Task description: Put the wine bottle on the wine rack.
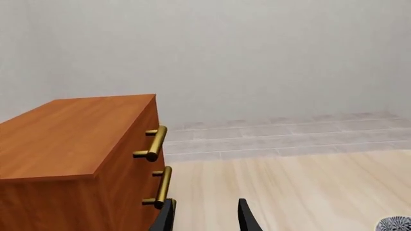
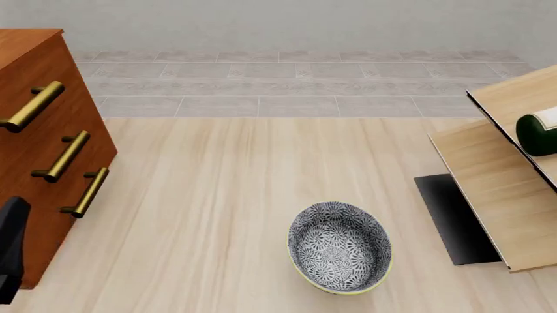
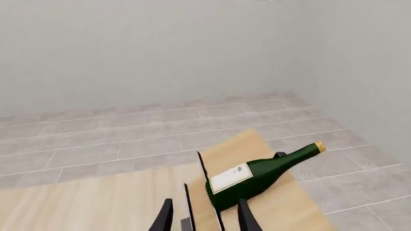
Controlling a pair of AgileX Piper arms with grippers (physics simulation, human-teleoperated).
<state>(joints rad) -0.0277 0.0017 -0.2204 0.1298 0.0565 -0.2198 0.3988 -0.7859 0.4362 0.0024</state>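
Note:
The wine bottle (image 3: 257, 174), dark green with a white label and a tan cork, lies on its side on the wine rack (image 3: 234, 153), cork end pointing away from my right gripper. My right gripper (image 3: 205, 219) is open just behind the bottle's base, holding nothing. In the front view the bottle (image 2: 539, 134) shows only partly at the right edge, resting on the pale slanted boards of the wine rack (image 2: 496, 189). My left gripper (image 1: 205, 219) is open and empty beside the cabinet. The right gripper is out of the front view.
A reddish-brown drawer cabinet (image 2: 35, 137) with brass handles stands at the left. A patterned bowl (image 2: 340, 248) sits near the table's front middle. The rack's black base plate (image 2: 452, 218) lies on the table. A black part of the left arm (image 2: 10, 254) shows at the left edge.

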